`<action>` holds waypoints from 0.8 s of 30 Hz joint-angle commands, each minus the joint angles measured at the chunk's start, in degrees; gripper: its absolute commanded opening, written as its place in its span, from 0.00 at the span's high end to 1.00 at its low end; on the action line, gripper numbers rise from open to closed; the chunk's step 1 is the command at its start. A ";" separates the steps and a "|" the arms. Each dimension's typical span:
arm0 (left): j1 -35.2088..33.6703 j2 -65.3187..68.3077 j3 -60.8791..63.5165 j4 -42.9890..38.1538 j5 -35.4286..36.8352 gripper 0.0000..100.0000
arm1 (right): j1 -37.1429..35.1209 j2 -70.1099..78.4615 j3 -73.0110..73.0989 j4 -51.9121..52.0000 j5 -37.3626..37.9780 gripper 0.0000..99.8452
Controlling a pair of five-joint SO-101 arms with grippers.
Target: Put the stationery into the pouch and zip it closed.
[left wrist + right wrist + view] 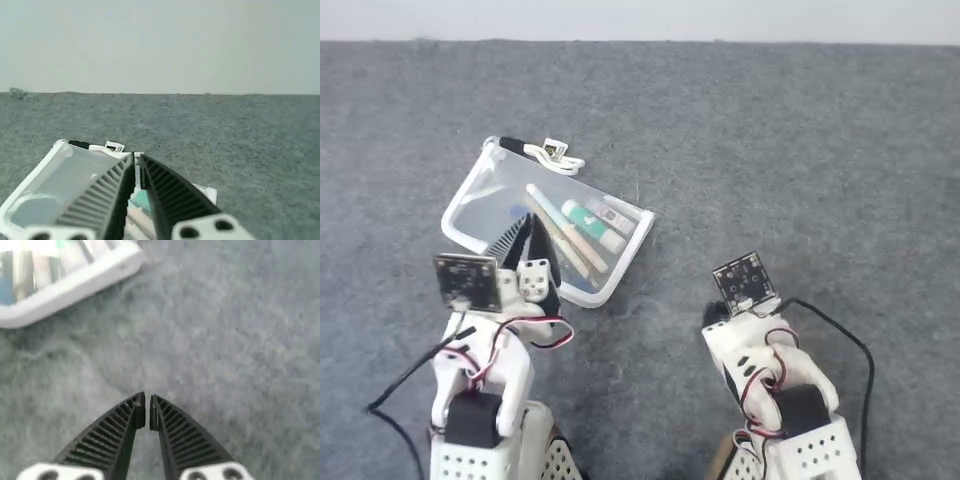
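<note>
A clear pouch (470, 200) with a white border lies tilted on the grey desk (800, 150), towards the left. The left end effector (527, 220) hangs over its near half, jaws clenched with only a thin slit between them and nothing visibly held. Pens and a green-and-white tube, the stationery (585, 225), appear to lie inside the pouch, just right of that end effector. A white strap (555, 153) with a small tag sits at the pouch's far edge, beside a dark stretch of zip; whether the zip is fully drawn cannot be told.

Further right and well apart from the pouch, the right end effector (147, 400) is low over bare desk, also clenched on nothing.

The likely trouble is in the zip. The pouch looks light, so a pull on the strap without the other arm pinning it would probably drag the whole pouch along. If the mouth is partly open, a tilt could spill the pens. Both arms meeting over the pouch could also collide.
</note>
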 commanded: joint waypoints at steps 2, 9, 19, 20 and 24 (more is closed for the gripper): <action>0.44 -0.97 2.68 -3.69 -6.42 0.99 | 0.84 -0.92 1.23 4.26 -0.44 0.99; 0.44 -0.97 7.78 -3.69 -10.81 0.99 | 0.92 -0.92 1.23 12.44 -0.35 0.99; 3.60 -0.79 11.56 -0.62 -16.00 0.99 | 0.84 -0.92 1.23 12.53 -0.35 0.99; 3.69 -0.79 11.56 0.26 -16.00 0.99 | 0.84 -0.92 1.23 12.53 -0.35 0.99; 3.34 -0.79 11.56 4.75 -16.09 0.99 | 0.84 -0.92 1.23 12.53 -0.35 0.99</action>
